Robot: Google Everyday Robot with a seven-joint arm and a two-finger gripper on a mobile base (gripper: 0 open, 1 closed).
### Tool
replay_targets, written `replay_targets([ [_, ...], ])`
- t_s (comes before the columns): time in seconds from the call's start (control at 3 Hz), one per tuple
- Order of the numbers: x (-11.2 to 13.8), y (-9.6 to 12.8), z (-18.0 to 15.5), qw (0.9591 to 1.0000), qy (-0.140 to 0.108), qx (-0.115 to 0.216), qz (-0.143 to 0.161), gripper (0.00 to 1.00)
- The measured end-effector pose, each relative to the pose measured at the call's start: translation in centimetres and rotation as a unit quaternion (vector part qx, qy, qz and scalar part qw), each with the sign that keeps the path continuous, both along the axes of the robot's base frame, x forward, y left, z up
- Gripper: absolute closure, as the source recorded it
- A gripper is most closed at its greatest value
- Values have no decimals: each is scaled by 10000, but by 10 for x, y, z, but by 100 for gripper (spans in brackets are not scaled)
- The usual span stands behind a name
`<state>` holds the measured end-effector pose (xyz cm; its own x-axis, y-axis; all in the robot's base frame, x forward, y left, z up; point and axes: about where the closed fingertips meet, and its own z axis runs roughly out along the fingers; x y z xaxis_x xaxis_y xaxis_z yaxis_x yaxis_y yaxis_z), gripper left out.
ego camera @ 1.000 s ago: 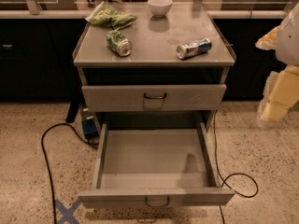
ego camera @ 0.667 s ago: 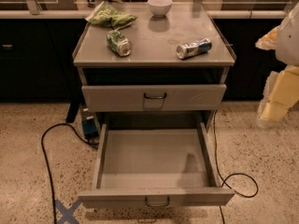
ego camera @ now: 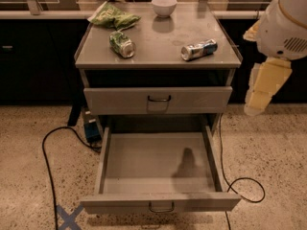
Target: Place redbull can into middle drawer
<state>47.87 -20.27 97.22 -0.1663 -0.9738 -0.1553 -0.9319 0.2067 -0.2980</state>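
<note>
The redbull can (ego camera: 199, 49), silver and blue, lies on its side on the right part of the grey cabinet top (ego camera: 158, 51). The middle drawer (ego camera: 158, 164) is pulled wide open below, its floor bare except for a shadow. My gripper (ego camera: 259, 92) hangs cream-coloured from the white arm (ego camera: 285, 23) at the right edge of the view, to the right of the cabinet, apart from the can and holding nothing that I can see.
A green can (ego camera: 121, 44) lies on the top's left part, with a green chip bag (ego camera: 113, 17) and a white bowl (ego camera: 163, 6) behind. The drawer above (ego camera: 158, 99) is closed. Black cables (ego camera: 48, 157) lie on the speckled floor on both sides.
The arm and gripper have shifted a little to the left and up at the right edge. The cans and drawers have not moved.
</note>
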Motion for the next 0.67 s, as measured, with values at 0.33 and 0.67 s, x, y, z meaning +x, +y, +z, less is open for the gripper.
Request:
replay_targets([
  [0.33, 59, 3, 1, 9992, -258, -263, 146, 0],
  [0.67, 117, 5, 6, 9978, -469, -429, 209, 0],
])
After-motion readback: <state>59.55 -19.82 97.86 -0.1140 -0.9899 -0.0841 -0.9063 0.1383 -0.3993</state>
